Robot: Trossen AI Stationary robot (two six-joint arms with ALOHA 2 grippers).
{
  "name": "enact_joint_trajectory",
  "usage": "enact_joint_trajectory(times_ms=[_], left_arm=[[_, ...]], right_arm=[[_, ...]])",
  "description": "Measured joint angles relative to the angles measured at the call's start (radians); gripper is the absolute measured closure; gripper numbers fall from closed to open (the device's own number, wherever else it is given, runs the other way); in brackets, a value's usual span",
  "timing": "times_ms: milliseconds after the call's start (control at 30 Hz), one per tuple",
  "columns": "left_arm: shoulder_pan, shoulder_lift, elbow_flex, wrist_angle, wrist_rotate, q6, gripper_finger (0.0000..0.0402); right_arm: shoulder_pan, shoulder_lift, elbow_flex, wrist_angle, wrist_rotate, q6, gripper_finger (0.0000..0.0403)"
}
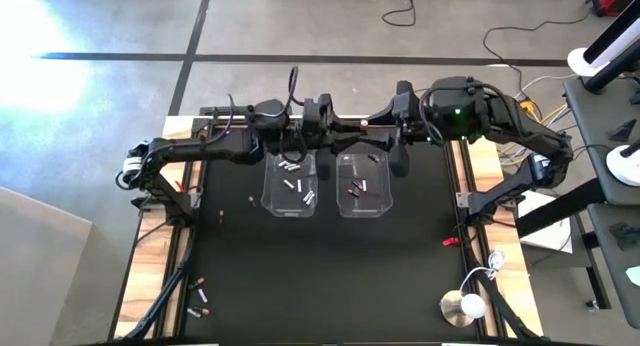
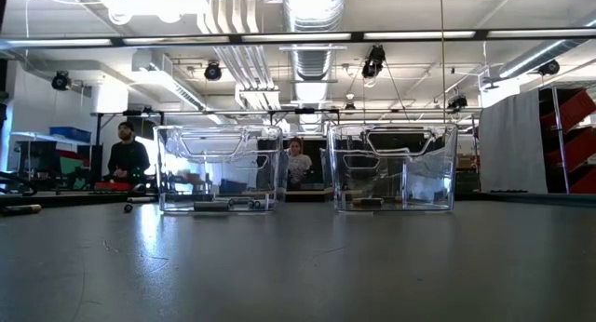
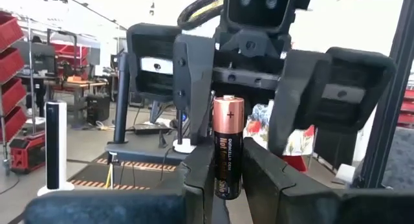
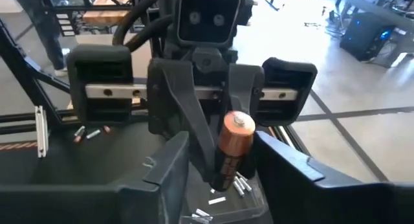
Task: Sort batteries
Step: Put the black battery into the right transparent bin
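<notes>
A dark battery [image 3: 228,146] with a copper plus end is held high over the far side of the table, above two clear bins. My left gripper [image 1: 345,126] is shut on it. My right gripper [image 1: 385,126] faces it from the table's right and is open. Its fingers [image 3: 194,75] stand on either side of the battery's copper end [image 4: 234,130]; I cannot tell whether they touch it. The left bin [image 1: 290,186] holds several silvery batteries on its floor. Dark ones lie in the right bin [image 1: 365,186]. My left gripper pinches the battery's black lower part [image 3: 228,182] between its two fingers. The fingers come about level from the table's left. The copper plus end stands free beyond them, toward my right gripper. The battery is lifted clear of the bins and the table.
A few loose batteries [image 1: 200,298] lie at the table's near left, and one small one [image 1: 222,216] left of the bins. A red clip [image 1: 450,242] and a white object [image 1: 465,306] with its cord sit at the right. People show behind the bins [image 2: 221,168] in the low view.
</notes>
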Motion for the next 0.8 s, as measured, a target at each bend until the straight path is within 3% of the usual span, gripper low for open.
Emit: enact_joint_trajectory(times_ms=[333, 800], left_arm=[[0.000, 0.000, 0.000, -0.006, 0.000, -0.020, 0.0353], [0.000, 0.000, 0.000, -0.005, -0.008, -0.013, 0.0353]], right_arm=[[0.000, 0.004, -0.001, 0.011, 0.001, 0.029, 0.0307], [0.000, 0.011, -0.001, 0.031, 0.005, 0.142, 0.0274]])
